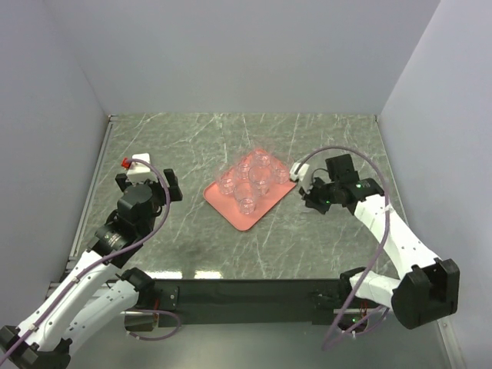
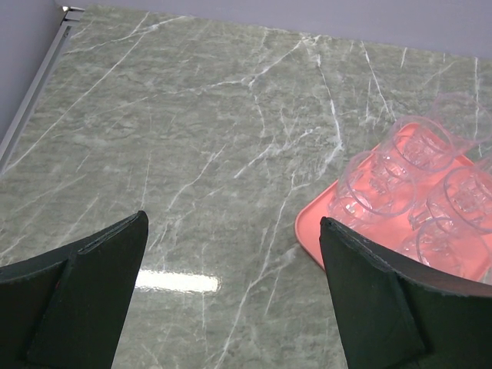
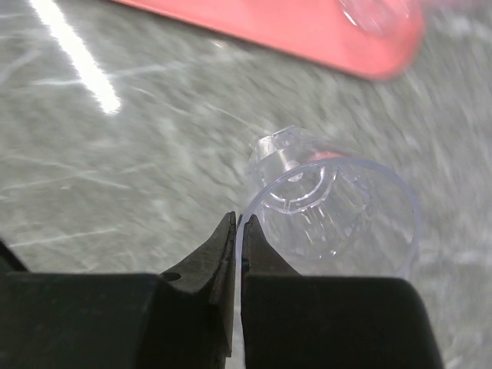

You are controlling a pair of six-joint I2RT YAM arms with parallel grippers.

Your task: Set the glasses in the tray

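The right pincer (image 3: 238, 234) is closed on the rim of one clear glass (image 3: 338, 219), whose base points away towards the tray (image 3: 307, 31). The glass is just off the tray's right corner, and this arm looks the nearer to set it in. Several glasses (image 1: 261, 173) already stand in the tray, and the left pincer (image 2: 232, 231) is spread wide and empty, well off the tray's left side.

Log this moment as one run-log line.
left gripper open, empty, left of tray | right gripper shut on rim of glass, beside tray | other glasses in tray | task not done
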